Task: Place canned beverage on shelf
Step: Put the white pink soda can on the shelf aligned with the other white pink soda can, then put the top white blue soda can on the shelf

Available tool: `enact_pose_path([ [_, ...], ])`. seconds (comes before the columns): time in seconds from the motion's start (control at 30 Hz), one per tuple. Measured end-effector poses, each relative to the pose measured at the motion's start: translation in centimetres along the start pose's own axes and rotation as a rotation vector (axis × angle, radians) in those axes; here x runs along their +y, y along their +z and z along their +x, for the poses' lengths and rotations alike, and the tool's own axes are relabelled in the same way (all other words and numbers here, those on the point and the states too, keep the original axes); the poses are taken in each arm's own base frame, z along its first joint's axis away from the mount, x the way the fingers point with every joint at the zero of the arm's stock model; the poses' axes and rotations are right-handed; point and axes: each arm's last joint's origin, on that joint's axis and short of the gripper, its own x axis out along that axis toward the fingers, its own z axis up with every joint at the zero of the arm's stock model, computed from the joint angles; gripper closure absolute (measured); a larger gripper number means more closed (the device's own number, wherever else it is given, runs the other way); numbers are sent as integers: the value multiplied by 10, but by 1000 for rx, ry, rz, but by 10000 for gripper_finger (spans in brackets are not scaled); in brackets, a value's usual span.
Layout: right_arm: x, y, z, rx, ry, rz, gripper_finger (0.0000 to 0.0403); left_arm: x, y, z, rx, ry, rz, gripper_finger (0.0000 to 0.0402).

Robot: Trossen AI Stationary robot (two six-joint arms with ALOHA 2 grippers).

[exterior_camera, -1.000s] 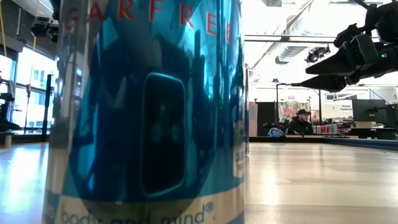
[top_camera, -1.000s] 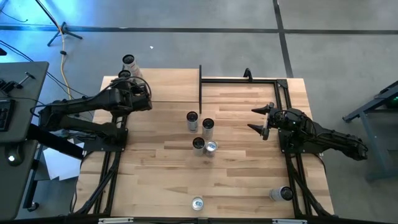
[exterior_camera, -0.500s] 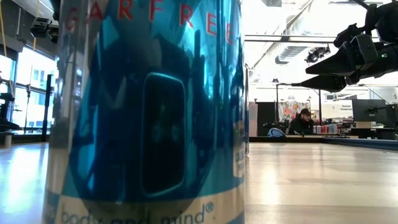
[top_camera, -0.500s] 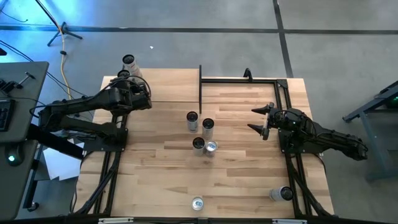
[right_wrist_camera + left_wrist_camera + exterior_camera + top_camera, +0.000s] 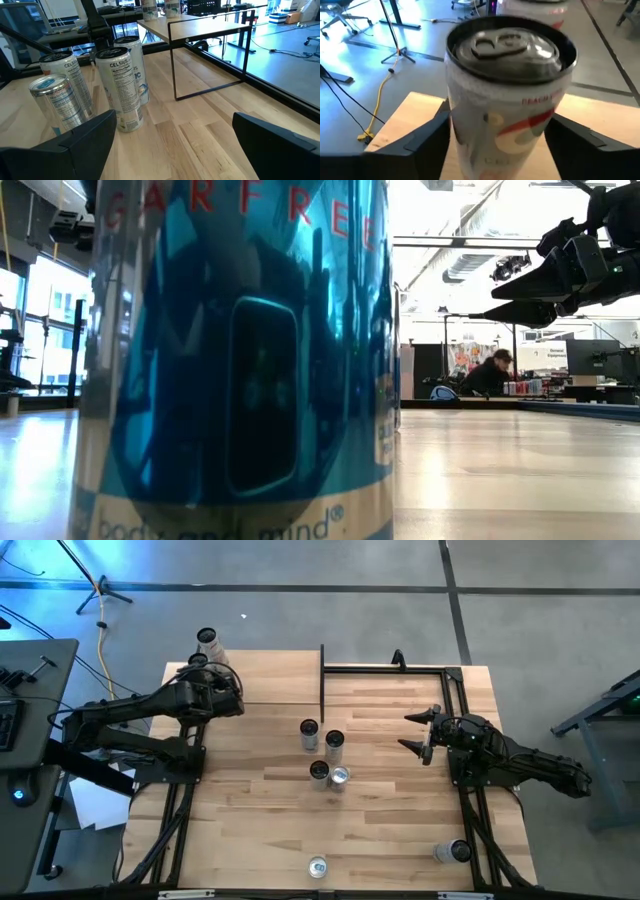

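A white canned beverage with red print (image 5: pixel 507 95) stands upright between the two fingers of my left gripper (image 5: pixel 500 135), at the far left corner over the shelf (image 5: pixel 270 680), a pale board. In the high view this can (image 5: pixel 200 660) shows just beyond my left gripper (image 5: pixel 207 672), and a second can (image 5: pixel 207 637) stands behind it. The fingers are apart, one on each side of the can. My right gripper (image 5: pixel 420 735) waits open at the table's right, touching nothing. My left gripper has one finger (image 5: pixel 427 135) on each side of the can's wall (image 5: pixel 465 125), below its rim, coming level from the near side. I cannot tell whether the fingers touch the wall. The can stands upright; its base is out of the frame.
Several cans (image 5: pixel 322 755) stand grouped mid-table, seen too in the right wrist view (image 5: pixel 122 85). One can (image 5: pixel 317 866) stands at the near edge, filling the low view (image 5: pixel 240 350). Another (image 5: pixel 450 852) stands near right. A bare black frame (image 5: pixel 390 668) stands far right.
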Motion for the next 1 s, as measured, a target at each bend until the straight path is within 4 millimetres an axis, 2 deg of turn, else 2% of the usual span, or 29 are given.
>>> enact_pose_path([
  [0.17, 0, 0, 0, 0, 0, 0, 16, 0, -1, 0, 24, -3, 0, 81],
  [0.33, 0, 0, 0, 0, 0, 0, 16, -1, -3, -4, 31, -31, 13, 63],
  [0.8, 0, 0, 0, -1, 0, 0, 16, 5, -13, -18, 182, -78, 19, 61],
  [1.0, 0, 0, 0, 0, 0, 0, 16, 7, -22, -28, 370, -96, 0, 61],
])
